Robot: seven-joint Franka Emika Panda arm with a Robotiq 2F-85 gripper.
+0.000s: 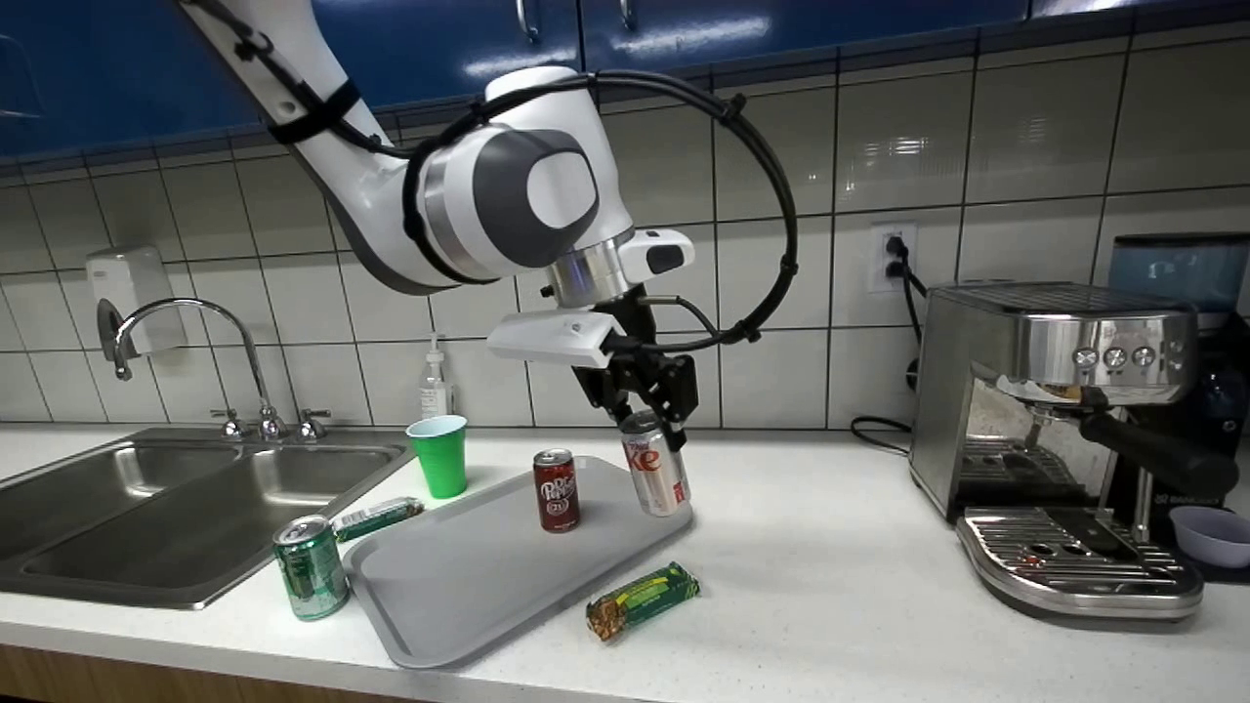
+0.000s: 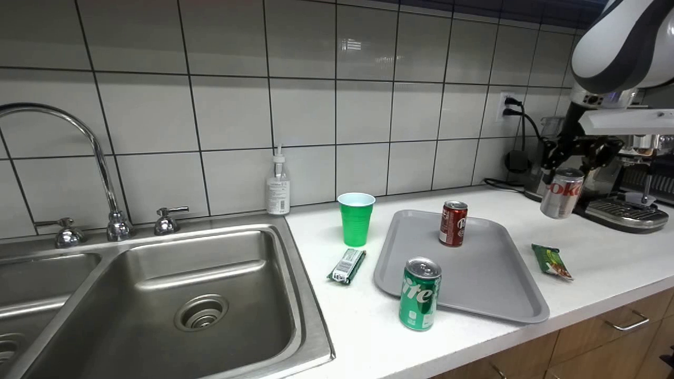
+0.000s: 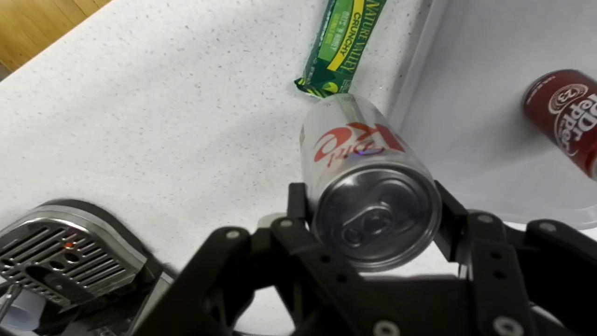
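In an exterior view, nearest stands one Sprite can [image 2: 420, 296], then one grey tray [image 2: 492, 284], two wrapped snack bars [image 2: 347, 266], one Dr Pepper can [image 2: 453, 225] and one green cup [image 2: 356, 223]; beyond — above the bench [image 2: 368, 326] — tilts one silver Coke can [image 2: 561, 196], which the hand [image 3: 373, 205] clamps from both sides.

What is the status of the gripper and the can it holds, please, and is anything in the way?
Fingers closed on silver Coke can. Can tilted, held off counter. Possible obstacle: Dr Pepper can, upright on gray tray.
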